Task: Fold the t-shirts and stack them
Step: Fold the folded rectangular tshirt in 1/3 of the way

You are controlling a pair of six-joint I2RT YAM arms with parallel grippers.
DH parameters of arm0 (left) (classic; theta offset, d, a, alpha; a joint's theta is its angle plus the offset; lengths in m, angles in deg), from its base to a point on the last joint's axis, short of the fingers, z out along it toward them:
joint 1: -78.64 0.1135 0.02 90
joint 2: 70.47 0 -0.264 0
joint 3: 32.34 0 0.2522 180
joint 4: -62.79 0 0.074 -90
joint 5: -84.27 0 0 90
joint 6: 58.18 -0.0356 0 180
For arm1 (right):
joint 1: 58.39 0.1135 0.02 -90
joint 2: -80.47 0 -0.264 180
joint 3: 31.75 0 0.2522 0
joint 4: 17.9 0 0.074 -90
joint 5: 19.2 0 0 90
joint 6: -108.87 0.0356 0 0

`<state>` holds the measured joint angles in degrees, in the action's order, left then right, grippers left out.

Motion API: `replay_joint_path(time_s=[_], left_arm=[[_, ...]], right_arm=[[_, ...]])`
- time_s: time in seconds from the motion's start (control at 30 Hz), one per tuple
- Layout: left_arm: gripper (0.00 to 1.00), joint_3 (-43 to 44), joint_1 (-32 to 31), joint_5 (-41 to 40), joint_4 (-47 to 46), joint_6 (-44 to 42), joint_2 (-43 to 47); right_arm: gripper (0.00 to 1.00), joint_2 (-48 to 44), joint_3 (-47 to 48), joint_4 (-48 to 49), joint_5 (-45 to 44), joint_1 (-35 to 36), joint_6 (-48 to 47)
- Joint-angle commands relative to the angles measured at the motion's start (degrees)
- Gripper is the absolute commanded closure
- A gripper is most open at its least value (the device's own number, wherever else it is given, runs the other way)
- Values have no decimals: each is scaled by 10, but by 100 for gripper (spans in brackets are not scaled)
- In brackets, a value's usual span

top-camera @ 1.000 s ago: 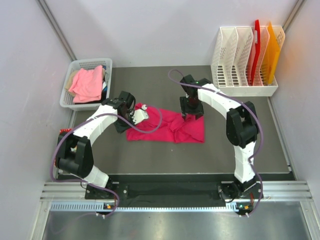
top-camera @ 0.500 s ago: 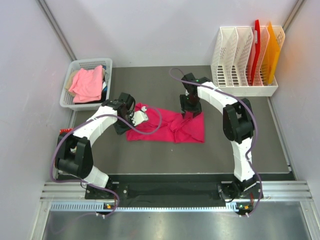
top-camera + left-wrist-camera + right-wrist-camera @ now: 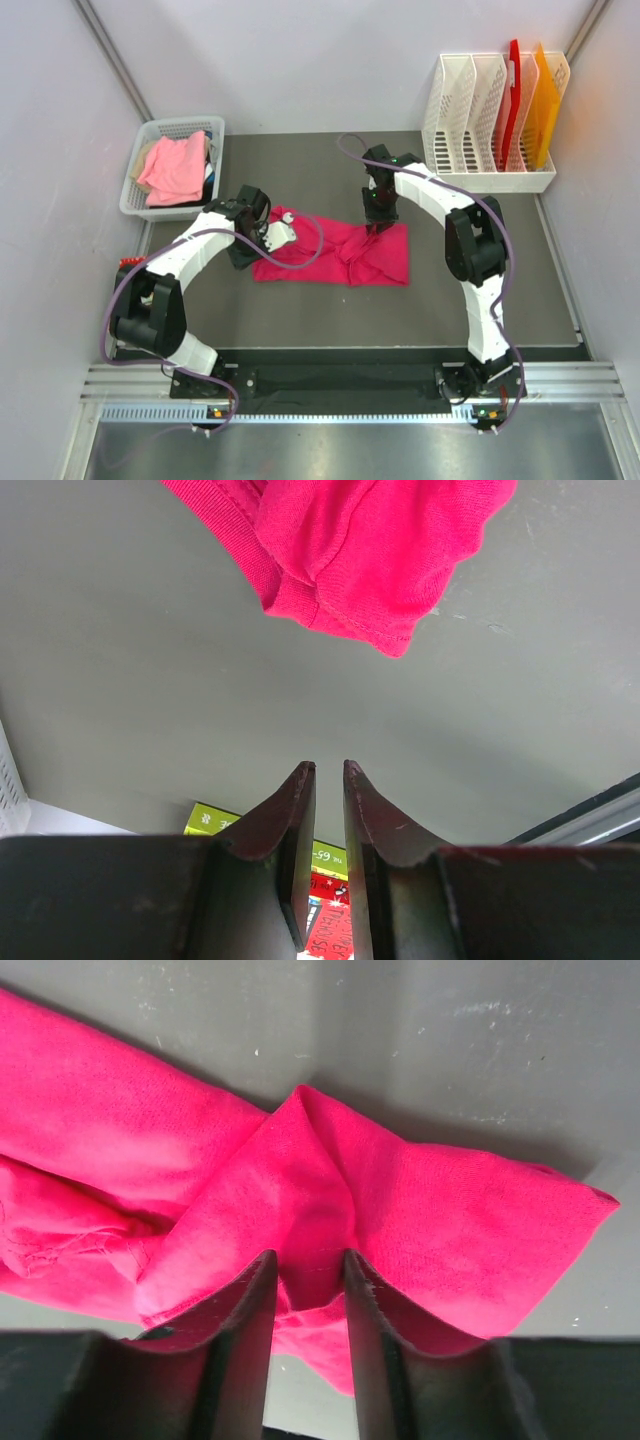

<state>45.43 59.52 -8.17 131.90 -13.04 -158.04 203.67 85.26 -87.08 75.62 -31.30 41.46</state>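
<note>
between the right gripper's [image 3: 307, 1260] dark, flat-faced fingers [image 3: 240, 1340] a soft ridge of the magenta shirt [image 3: 450, 1220] stands up, and the jaws are closing on that fold. the cloth is a matte, fine knit, rumpled into loose creases on one side of the fingers and smoother on the other, where it ends in a blunt corner. from above, the shirt is a crumpled band on the grey table [image 3: 300, 310], its long axis running from the left gripper across to the right one. the left gripper [image 3: 326, 768] hangs with the shirt's stitched hem ahead of its tips, not touching. its wedge-shaped fingers are a thin slot apart with nothing between them. well beyond the left gripper, a white slotted basket [image 3: 133, 185] holds a heaped salmon shirt [image 3: 172, 168]. off past the right gripper stands a white rack [image 3: 470, 100] with red and orange boards.
</note>
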Motion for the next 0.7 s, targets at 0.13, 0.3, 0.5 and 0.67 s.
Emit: replay_joint_path(time_s=[0.13,0.3,0.5,0.67], left_arm=[[77,9,3,9,-6,4,11],[76,8,3,14,-7,7,8],[76,3,2,14,-10,8,7],[76,2,2,14,-10,7,8]], right_arm=[[88,4,67,3,27,-2,10],[90,45,168,-28,64,2,16],[88,87,239,-37,138,13,23],[65,102,209,-43,175,23,7]])
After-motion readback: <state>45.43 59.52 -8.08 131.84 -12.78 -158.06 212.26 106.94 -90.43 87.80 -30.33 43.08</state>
